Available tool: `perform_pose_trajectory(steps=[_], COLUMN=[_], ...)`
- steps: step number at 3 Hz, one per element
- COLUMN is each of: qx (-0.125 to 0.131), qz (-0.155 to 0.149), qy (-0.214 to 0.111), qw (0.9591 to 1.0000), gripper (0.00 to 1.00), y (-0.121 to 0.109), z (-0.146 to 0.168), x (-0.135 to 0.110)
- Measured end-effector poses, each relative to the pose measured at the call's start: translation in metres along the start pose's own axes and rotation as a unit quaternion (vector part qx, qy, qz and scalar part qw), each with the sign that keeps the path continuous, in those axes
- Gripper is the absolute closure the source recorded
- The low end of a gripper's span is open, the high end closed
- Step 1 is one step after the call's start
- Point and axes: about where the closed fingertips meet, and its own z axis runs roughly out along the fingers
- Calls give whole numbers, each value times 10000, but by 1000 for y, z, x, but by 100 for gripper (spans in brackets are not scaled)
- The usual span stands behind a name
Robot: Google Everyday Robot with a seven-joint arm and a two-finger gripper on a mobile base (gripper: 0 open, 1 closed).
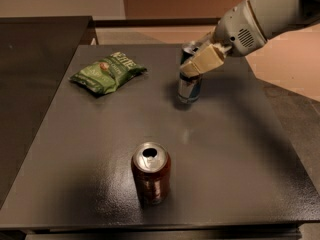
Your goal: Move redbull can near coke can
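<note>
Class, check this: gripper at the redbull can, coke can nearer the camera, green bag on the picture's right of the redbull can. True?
False: the camera view shows the green bag left of the redbull can. The gripper is at that can, the coke can nearer the camera.

White letters on the green chip bag (108, 72) are too blurry to read; no words can be read on the coke can (151, 176) or the redbull can (190, 89), which the gripper (191, 60) grips up top.
</note>
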Motion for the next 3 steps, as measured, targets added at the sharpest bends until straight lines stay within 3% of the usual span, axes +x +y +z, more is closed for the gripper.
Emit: perform_pose_trajectory(steps=[3], qx=[-526], qz=[-634], qy=[-191], qw=[9964], gripper=[100], y=[93], z=[-19], x=[49])
